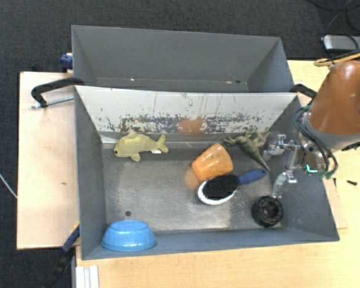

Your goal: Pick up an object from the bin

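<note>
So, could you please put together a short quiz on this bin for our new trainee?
1. True or false: the blue bowl sits in the bin's lower left corner, as seen in the camera view.
2. Fill in: the yellowish fish toy lies by the bin's ___ wall.
3. Which of these lies nearest the gripper? A) the blue bowl B) the yellowish fish toy C) the black round object

Key: 1 true; 2 far; 3 C.
</note>
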`<action>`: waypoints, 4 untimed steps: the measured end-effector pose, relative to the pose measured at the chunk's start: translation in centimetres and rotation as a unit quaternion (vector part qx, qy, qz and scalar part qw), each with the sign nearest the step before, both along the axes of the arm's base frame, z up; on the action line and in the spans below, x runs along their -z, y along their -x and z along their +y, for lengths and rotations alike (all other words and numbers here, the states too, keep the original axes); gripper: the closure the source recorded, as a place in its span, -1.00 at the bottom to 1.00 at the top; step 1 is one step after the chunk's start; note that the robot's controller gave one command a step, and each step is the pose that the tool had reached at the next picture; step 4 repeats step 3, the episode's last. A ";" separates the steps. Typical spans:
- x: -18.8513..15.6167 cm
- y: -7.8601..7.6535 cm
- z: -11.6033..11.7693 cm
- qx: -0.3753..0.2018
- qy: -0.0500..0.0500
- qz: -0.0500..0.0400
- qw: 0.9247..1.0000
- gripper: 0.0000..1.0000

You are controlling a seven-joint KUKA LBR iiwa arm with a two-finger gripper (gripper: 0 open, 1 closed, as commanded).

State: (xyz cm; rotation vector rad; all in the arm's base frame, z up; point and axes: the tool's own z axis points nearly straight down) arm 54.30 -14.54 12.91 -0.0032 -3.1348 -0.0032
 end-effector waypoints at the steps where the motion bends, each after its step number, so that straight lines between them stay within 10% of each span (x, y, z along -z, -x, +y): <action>1: 3.9 -1.7 3.0 -0.115 0.002 -0.012 0.993 -1.00; 2: 4.5 -1.3 3.1 -0.117 0.001 -0.007 0.993 1.00; 3: -9.1 -0.3 1.0 -0.220 0.003 -0.010 0.975 1.00; 4: -9.1 -0.3 1.0 -0.220 0.003 -0.010 0.975 1.00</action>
